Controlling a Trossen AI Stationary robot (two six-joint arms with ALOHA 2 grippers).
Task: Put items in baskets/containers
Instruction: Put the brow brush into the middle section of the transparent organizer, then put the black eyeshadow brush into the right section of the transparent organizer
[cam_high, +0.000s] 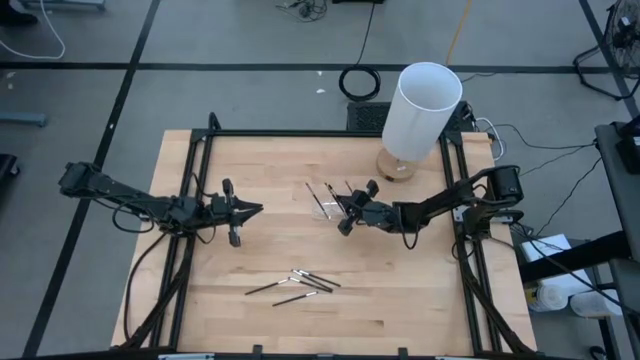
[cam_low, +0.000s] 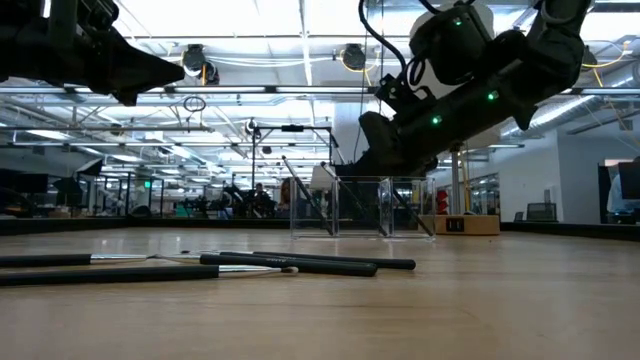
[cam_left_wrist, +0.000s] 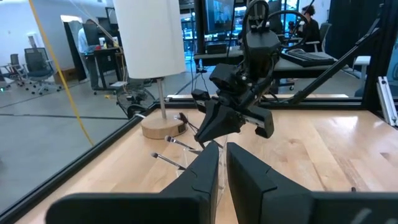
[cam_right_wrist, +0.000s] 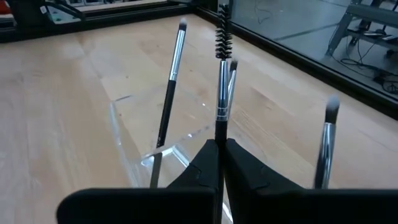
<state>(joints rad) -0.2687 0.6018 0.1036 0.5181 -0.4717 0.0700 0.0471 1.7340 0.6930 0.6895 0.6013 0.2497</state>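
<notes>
Pinched between your right gripper's jaws is a thin dark brush with a spiral bristle tip, while your left gripper's jaws sit nearly closed on nothing

High view: you work on a pale wooden table with a tall white cylinder at its far edge. Your right arm stretches low toward the table's middle, gripper over the clear tray; your left arm reaches in level, well apart from it. Several loose sticks lie near the front edge

Low view: those sticks lie flat in the foreground; the tray stands behind, against a large room with ceiling lights

Left wrist view: your right gripper tilts down beside the cylinder's wooden base

Right wrist view: three more brushes lean in the tray
</notes>
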